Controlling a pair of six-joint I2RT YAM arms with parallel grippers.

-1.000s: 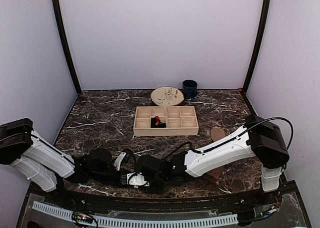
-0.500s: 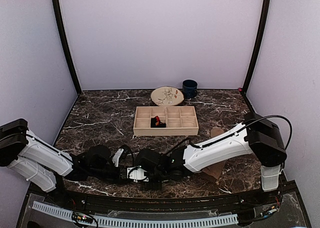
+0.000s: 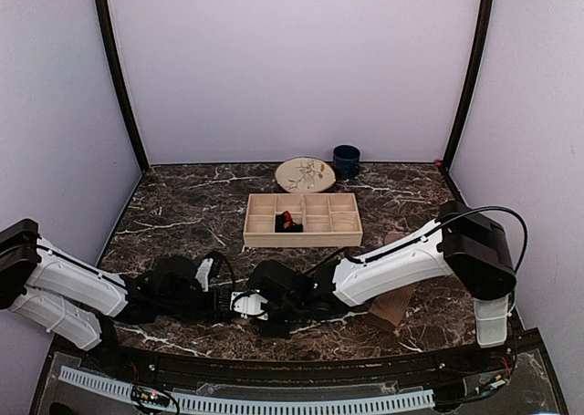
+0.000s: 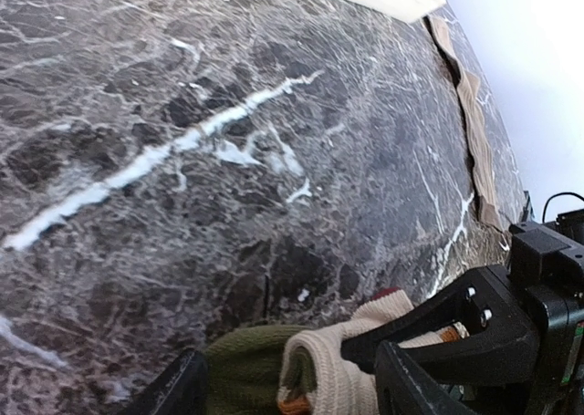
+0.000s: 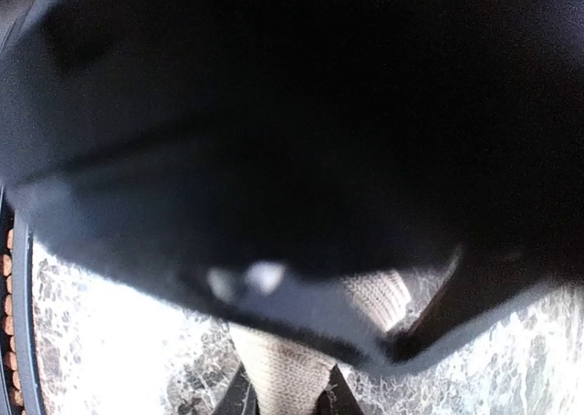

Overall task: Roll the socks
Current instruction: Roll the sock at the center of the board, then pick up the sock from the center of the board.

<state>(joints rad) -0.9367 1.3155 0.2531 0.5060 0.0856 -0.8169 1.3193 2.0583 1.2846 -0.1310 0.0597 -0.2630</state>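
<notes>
Sock (image 4: 315, 378) sits inside our left hand (image 4: 287, 392), fingers (image 4: 178, 392) wide apart; our right hand (image 4: 392, 342), on its right, pinches its cream end.

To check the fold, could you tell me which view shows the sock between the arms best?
The left wrist view: the sock lies sharp, its cream knit plain. The right wrist view gives only a blurred strip under a dark shape; in the top view the arms hide it.
</notes>
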